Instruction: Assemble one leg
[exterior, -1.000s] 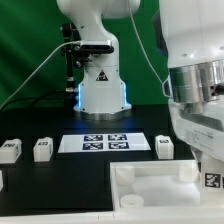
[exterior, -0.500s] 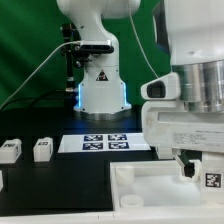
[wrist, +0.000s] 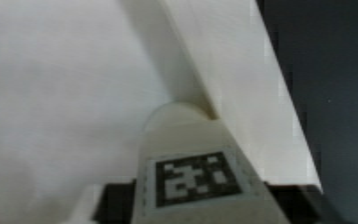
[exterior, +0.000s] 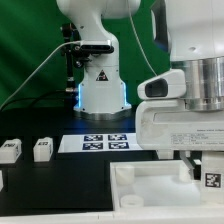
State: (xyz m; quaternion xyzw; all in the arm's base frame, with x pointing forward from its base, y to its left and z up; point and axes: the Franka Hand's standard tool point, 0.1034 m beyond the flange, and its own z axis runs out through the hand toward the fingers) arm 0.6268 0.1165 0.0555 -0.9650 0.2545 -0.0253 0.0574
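In the wrist view a white leg [wrist: 195,140] with a black-and-white tag stands between my dark fingers [wrist: 117,204]. My gripper [wrist: 202,208] is closing on it, just over the large white tray-like part [wrist: 69,90]. In the exterior view my gripper [exterior: 203,172] hangs over the tray-like part's [exterior: 150,186] near right corner. The leg's tag [exterior: 212,180] shows below it. Two more legs [exterior: 10,150] [exterior: 42,149] lie on the black table at the exterior view's left.
The marker board [exterior: 104,143] lies flat in front of the robot base [exterior: 100,95]. The arm's bulky wrist [exterior: 185,110] fills the exterior view's right and hides the table behind it. A green backdrop stands behind.
The arm has moved toward the exterior view's left and now hides the leg that lay right of the marker board. The gripper is closing.
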